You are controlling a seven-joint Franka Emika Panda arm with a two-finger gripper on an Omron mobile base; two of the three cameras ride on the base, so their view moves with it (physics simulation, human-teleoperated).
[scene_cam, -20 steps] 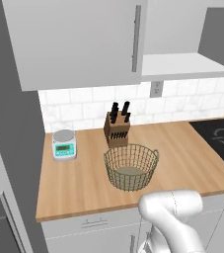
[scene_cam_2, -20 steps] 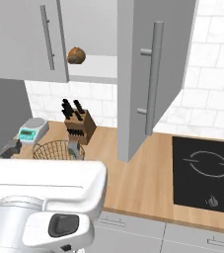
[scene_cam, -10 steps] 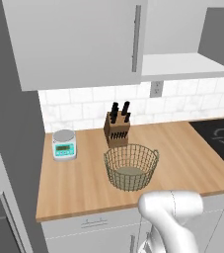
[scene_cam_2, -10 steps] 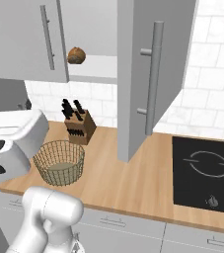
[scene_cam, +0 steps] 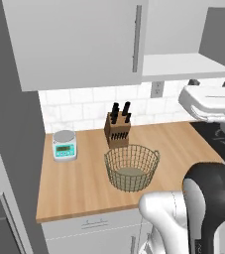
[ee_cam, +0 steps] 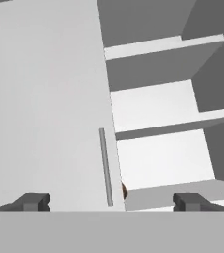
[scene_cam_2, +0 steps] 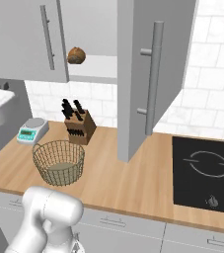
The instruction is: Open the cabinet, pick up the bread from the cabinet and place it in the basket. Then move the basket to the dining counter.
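Observation:
The cabinet (scene_cam_2: 89,29) has its right door (scene_cam_2: 133,74) swung open and its left door (scene_cam: 79,39) shut. The bread (scene_cam_2: 76,55), a small brown lump, lies on the lower shelf just right of the shut door's edge. A sliver of the bread (ee_cam: 124,190) peeks past that edge in the hand view. My gripper (ee_cam: 111,202) is open and holds nothing, looking up at the shut door's bar handle (ee_cam: 105,168) and the bare shelves. The wire basket (scene_cam: 131,166) stands on the wood counter in front of the knife block; the basket (scene_cam_2: 58,162) has nothing in it. The dining counter is out of view.
A knife block (scene_cam: 118,130) stands against the tiled wall behind the basket, and a kitchen scale (scene_cam: 64,145) sits to its left. A black hob (scene_cam_2: 207,170) is set into the counter on the right. The open door juts out over the counter.
My arm has swung up from low in front of the base toward the cabinet. The basket, the bread and the doors have not moved.

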